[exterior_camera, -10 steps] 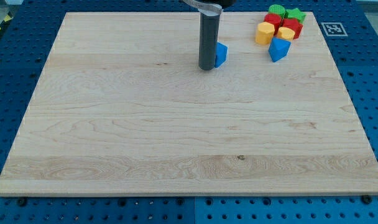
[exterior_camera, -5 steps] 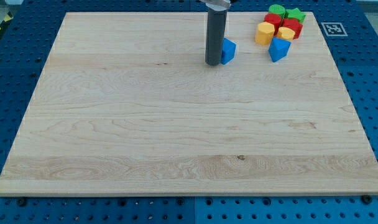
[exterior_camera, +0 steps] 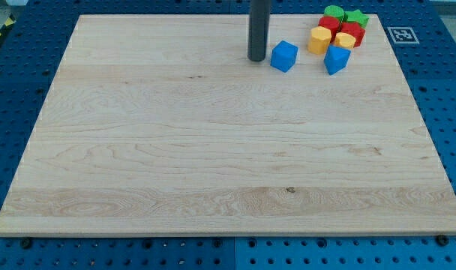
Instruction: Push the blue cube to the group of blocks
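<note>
My tip point(exterior_camera: 256, 58) rests on the pale wooden desk point(exterior_camera: 213, 150), just left of the blue cube point(exterior_camera: 284, 56), apparently not touching it. The cube, turned corner-forward, sits left of the group of blocks point(exterior_camera: 337, 34). Blue pegboard point(exterior_camera: 10, 112) surrounds the desk. No hand exists.

My tip point(exterior_camera: 256, 58) is standing just left of the blue cube point(exterior_camera: 284, 56), which is lying left of the group of blocks point(exterior_camera: 337, 34) on the board point(exterior_camera: 213, 150).
</note>
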### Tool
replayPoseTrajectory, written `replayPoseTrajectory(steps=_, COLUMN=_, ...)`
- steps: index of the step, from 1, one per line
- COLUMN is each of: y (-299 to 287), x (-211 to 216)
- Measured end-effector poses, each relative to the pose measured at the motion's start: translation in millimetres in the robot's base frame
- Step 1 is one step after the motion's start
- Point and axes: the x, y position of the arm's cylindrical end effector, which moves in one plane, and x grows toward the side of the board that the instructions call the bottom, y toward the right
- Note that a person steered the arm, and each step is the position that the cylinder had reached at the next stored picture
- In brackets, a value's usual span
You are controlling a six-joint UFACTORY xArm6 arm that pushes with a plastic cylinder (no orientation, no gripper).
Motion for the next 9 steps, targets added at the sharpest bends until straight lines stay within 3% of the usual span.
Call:
replayPoseTrajectory(steps=2, y=16.1, x=5.8)
replayPoseTrajectory(steps=4, y=15.5, x=46.6)
replayPoseTrajectory(steps=9, y=26.7, x=21.2)
